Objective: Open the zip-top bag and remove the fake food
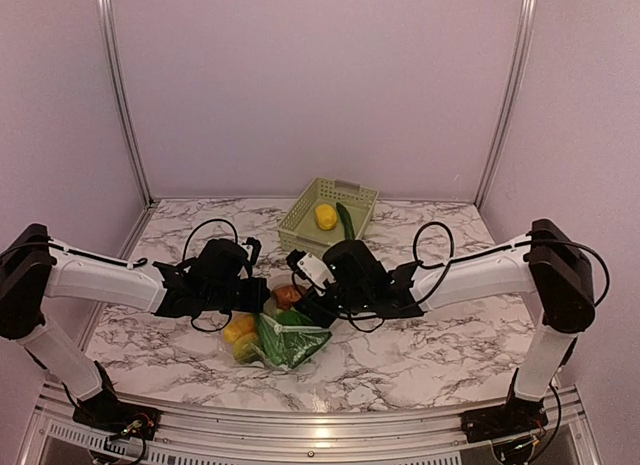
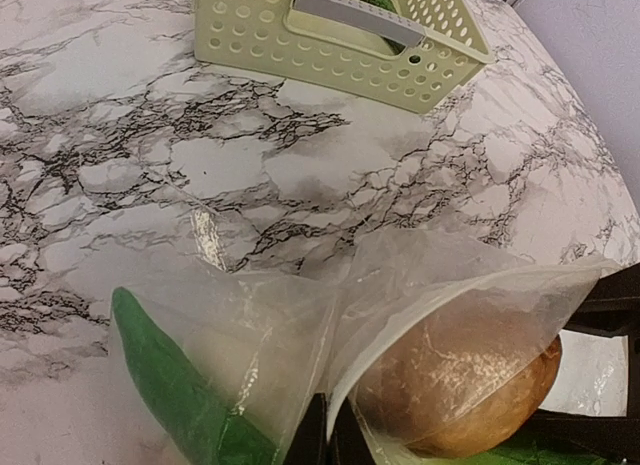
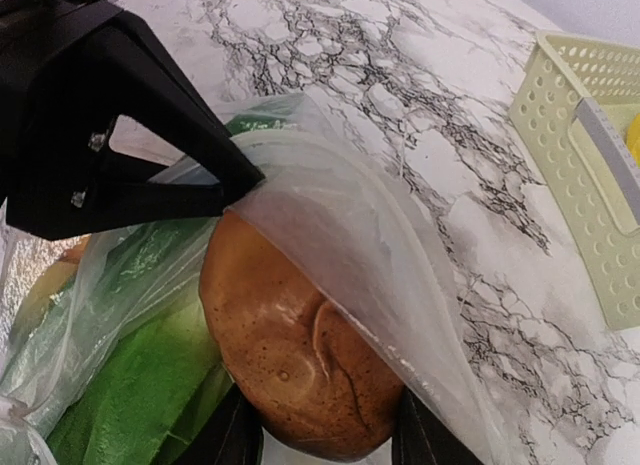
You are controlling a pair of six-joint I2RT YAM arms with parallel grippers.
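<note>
The clear zip-top bag (image 1: 285, 337) lies on the marble table in front of the arms, with an orange-yellow mango (image 1: 238, 328) and green leafy pieces (image 1: 292, 337) inside. My left gripper (image 2: 330, 443) is shut on the bag's upper edge (image 2: 430, 285) and holds its mouth up; the left gripper also shows in the right wrist view (image 3: 110, 135). My right gripper (image 3: 325, 440) reaches into the mouth, its fingers (image 3: 232, 435) closed on either side of the brown piece (image 3: 300, 345). The brown piece also shows through the plastic in the left wrist view (image 2: 460, 375).
The pale green slotted basket (image 1: 300, 225) stands behind the bag and holds a yellow lemon (image 1: 325, 216) and a long green pod (image 1: 345, 221). It also shows in the left wrist view (image 2: 300, 40) and the right wrist view (image 3: 590, 185).
</note>
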